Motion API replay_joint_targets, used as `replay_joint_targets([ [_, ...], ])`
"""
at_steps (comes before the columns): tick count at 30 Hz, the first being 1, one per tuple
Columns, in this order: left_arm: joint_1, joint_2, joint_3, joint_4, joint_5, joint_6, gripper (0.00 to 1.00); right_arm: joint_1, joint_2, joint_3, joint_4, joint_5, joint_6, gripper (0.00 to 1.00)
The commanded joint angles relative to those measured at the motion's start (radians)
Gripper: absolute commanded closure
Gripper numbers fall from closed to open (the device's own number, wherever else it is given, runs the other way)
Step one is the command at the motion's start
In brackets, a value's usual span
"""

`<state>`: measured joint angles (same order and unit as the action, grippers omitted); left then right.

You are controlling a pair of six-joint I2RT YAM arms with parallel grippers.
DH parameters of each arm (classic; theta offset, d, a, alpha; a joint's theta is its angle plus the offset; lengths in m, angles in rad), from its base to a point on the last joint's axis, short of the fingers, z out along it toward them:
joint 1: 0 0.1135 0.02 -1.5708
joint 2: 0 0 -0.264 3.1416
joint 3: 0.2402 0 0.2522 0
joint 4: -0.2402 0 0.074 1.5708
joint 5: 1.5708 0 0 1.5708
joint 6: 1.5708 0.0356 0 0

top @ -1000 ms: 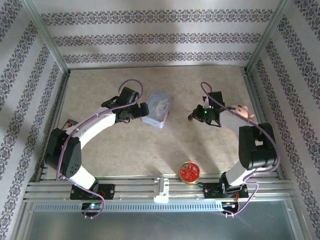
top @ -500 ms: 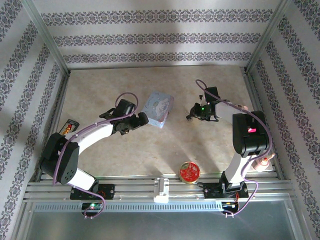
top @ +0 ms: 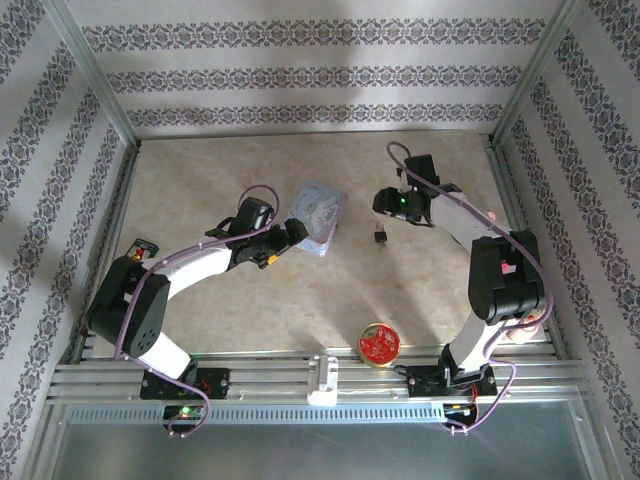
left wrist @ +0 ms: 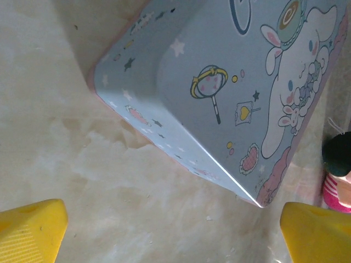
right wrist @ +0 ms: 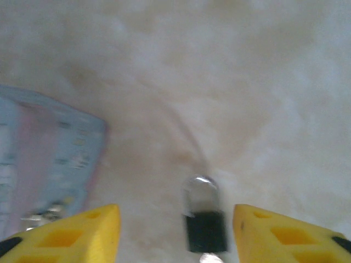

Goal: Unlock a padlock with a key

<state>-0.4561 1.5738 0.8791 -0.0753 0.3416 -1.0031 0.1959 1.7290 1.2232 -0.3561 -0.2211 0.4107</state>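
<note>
Left end effector (left wrist: 173, 233) wide open, empty, just short of pastel tin (left wrist: 219, 82). Padlock (top: 380, 234) lies on counter (top: 430, 290), right of tin. Right end effector (right wrist: 175, 224) half open, empty, hovers above padlock, not touching.

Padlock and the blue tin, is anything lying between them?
No. In the top view, the stretch of table between the padlock and the tin is bare. The right wrist view shows the same.
</note>
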Motion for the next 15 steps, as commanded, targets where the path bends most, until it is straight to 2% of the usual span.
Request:
replay_joint_targets([
  [1, 0.000, 0.039, 0.025, 0.077, 0.053, -0.035, 0.02, 0.057, 0.029, 0.104, 0.046, 0.011, -0.056, 0.39],
  [6, 0.000, 0.079, 0.043, 0.101, 0.074, -0.040, 0.12, 0.112, 0.198, 0.294, 0.047, -0.024, -0.094, 0.35],
  [9, 0.000, 0.099, 0.057, 0.100, 0.068, -0.034, 0.14, 0.135, 0.291, 0.399, 0.044, -0.045, -0.110, 0.34],
  [15, 0.007, 0.148, 0.105, 0.089, 0.038, -0.007, 0.21, 0.148, 0.391, 0.475, 0.040, -0.101, -0.104, 0.40],
])
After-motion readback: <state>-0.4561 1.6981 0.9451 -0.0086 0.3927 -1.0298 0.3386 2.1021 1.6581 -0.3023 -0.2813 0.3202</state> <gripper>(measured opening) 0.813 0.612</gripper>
